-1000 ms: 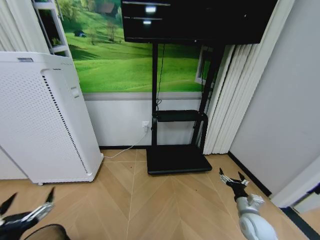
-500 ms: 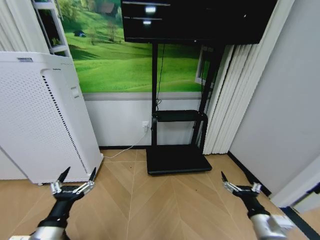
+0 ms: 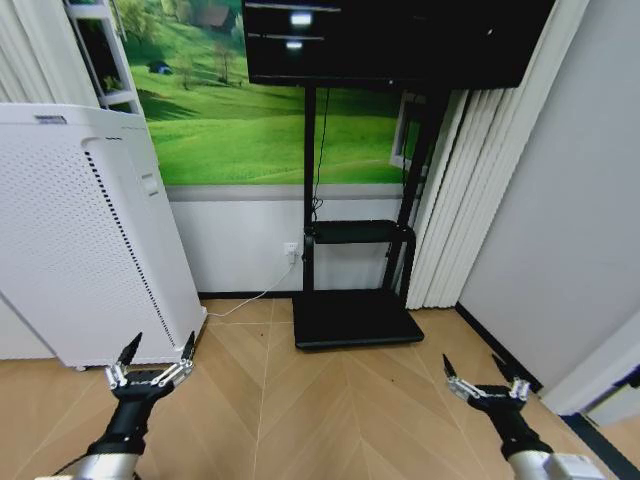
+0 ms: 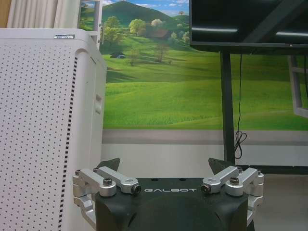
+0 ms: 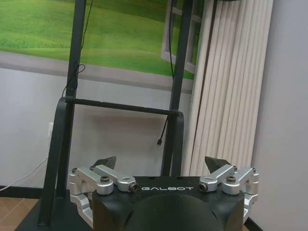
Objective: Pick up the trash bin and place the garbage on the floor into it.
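Observation:
Both arms are held out low over the floor [image 3: 330,400], a light chevron parquet. My left gripper [image 3: 162,345] hangs in front of the white appliance's lower corner. It is open with nothing between its fingers, which the left wrist view confirms for the left gripper [image 4: 163,166]. My right gripper [image 3: 482,372] is at the lower right near the dark skirting, open and empty. The right wrist view has the right gripper [image 5: 161,162] facing the black stand. The trash bin and the garbage are out of view.
A tall white perforated appliance [image 3: 80,240] stands at the left. A black TV stand [image 3: 355,318] with a flat base plate sits at the centre against the wall, the white appliance's cable running to a socket. White curtains [image 3: 450,200] and a grey wall [image 3: 560,220] close off the right.
My left gripper rose from the bottom left corner and now points forward. A dark rounded thing at the bottom edge is gone from view. My right gripper rose and levelled out.

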